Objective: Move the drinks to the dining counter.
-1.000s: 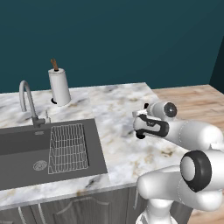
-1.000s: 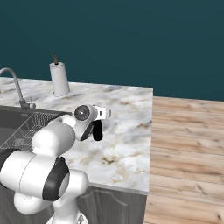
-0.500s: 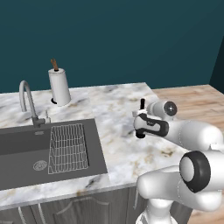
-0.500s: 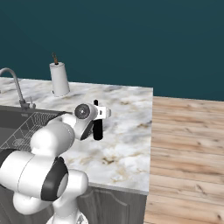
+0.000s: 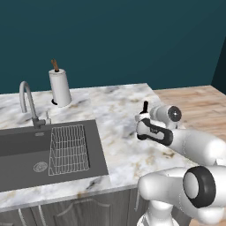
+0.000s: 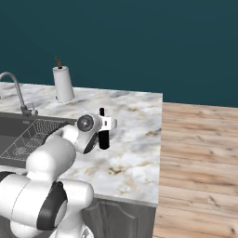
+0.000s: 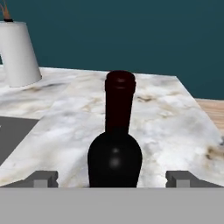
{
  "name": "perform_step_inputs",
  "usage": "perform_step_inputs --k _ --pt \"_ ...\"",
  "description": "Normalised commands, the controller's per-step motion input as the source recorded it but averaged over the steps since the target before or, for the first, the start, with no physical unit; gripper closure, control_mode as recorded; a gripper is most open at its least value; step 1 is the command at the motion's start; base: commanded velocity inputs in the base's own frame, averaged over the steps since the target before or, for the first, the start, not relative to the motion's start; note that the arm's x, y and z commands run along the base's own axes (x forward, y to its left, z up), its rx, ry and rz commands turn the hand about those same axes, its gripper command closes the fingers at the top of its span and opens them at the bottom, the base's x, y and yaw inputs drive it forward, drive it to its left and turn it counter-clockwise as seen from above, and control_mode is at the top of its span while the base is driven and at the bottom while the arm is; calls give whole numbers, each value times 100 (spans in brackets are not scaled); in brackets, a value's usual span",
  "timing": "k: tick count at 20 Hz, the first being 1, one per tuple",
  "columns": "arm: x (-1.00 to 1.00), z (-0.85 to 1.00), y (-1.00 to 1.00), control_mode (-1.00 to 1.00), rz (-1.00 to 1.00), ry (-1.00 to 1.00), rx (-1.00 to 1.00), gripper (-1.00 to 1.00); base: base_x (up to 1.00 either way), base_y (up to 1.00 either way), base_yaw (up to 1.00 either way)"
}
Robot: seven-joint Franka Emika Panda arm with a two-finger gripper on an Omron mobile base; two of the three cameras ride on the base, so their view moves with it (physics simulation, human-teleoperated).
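A white paper-towel roll stands upright on a dark spindle at about ten o'clock in the left base view, with a curved grey faucet just to its nine o'clock side. Below the faucet lies a dark sink holding a wire rack on its three o'clock side. A wooden floor spreads at three o'clock under a teal wall.

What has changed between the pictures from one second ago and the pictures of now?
The open gripper has moved down a little around the dark bottle, which stands upright on the dining counter between the spread fingertips. The bottle stayed where it was, and so did the paper-towel roll, faucet and sink.
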Motion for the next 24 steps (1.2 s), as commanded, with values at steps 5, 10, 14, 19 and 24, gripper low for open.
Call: perform_step_inputs --k 5,10,14,19,24 --pt "-38 14 0 -100 0 -3 0 -100 0 0 0" --pt "-37 37 0 -100 0 -5 0 -100 0 0 0" --pt "-23 61 0 -100 0 -1 -1 -100 0 0 0" --pt "-28 51 0 -100 0 1 0 -100 0 0 0" --pt "-22 45 0 -100 0 7 0 -100 0 0 0"
